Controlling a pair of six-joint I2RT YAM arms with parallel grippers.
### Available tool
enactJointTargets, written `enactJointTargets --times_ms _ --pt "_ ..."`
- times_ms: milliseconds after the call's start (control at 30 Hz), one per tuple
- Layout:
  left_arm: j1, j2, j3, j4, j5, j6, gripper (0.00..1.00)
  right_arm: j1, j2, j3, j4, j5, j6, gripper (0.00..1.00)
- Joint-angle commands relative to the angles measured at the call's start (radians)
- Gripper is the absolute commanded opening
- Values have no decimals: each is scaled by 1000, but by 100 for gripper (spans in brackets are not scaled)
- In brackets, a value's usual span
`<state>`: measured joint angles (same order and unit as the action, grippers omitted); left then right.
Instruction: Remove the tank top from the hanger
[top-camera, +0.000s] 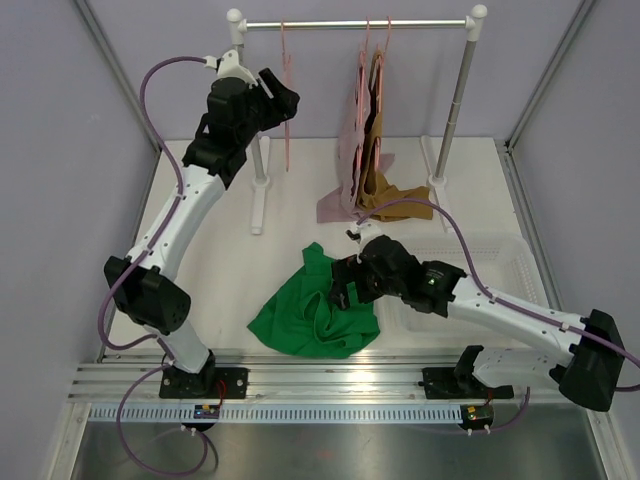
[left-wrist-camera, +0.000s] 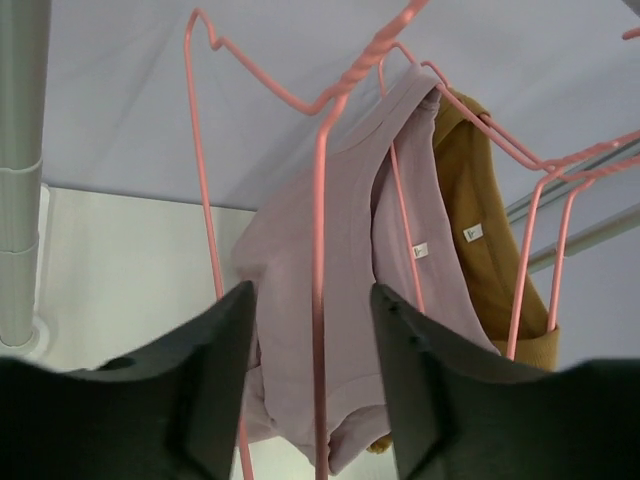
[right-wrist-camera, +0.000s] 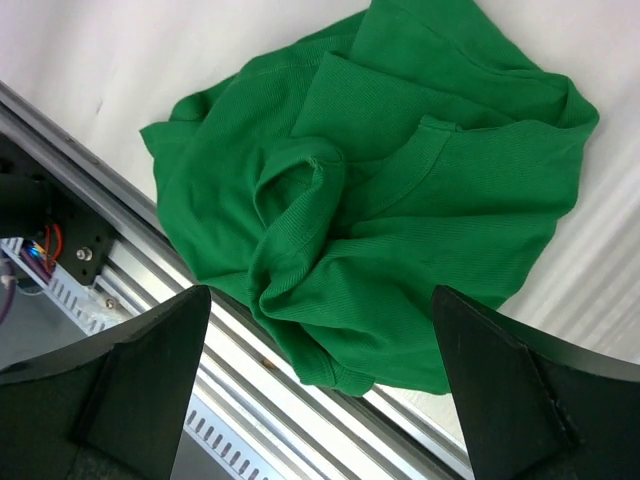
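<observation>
The green tank top (top-camera: 315, 310) lies crumpled on the table near the front edge, off any hanger. My right gripper (top-camera: 345, 285) hovers just above it, open wide, with the green cloth (right-wrist-camera: 400, 200) below its fingers and nothing between them (right-wrist-camera: 320, 300). An empty pink hanger (top-camera: 288, 120) hangs from the rail at the left. My left gripper (top-camera: 285, 100) is raised at that hanger, open. The hanger's wire (left-wrist-camera: 320, 250) runs down the gap between the jaws (left-wrist-camera: 312, 295), and neither finger touches it.
A mauve garment (top-camera: 345, 180) and a mustard garment (top-camera: 385, 185) hang on other pink hangers from the rack rail (top-camera: 355, 22), their hems on the table. A rack post (left-wrist-camera: 20, 200) stands left of the left gripper. A clear bin (top-camera: 490, 260) sits at the right.
</observation>
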<state>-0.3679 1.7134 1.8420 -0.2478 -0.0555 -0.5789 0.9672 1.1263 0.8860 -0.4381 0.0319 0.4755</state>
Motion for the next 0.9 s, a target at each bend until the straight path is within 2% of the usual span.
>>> enactJointTargets --times_ms 0,33,67,267,433,500,667,733,800,833,867 --pt "4 -151 -24 71 3 1 68 22 53 63 36 9 -52 99" --pt "4 -173 -38 70 -15 5 86 31 93 73 29 16 -64 100" --pt "4 -198 -53 61 -24 7 99 56 116 93 22 42 -69 100" --pt "4 -428 -187 -17 -90 31 99 151 332 163 -8 151 -95 100" --pt "4 -711 -438 -47 -121 43 99 195 556 238 -4 224 -103 99" --pt "4 -790 -490 -76 -144 51 99 212 652 261 -11 255 -103 100" --pt "4 -955 -596 -244 -185 86 99 229 805 321 -17 238 -89 99" --pt "4 -1017 -613 -318 -202 108 99 232 845 329 -8 229 -81 75" --pt "4 -1073 -638 -363 -205 119 99 234 851 330 -5 246 -65 46" --pt "4 -1089 -648 -395 -198 126 99 235 843 334 -7 258 -66 37" --pt "4 -1107 -659 -407 -192 134 99 235 833 337 -8 263 -69 8"
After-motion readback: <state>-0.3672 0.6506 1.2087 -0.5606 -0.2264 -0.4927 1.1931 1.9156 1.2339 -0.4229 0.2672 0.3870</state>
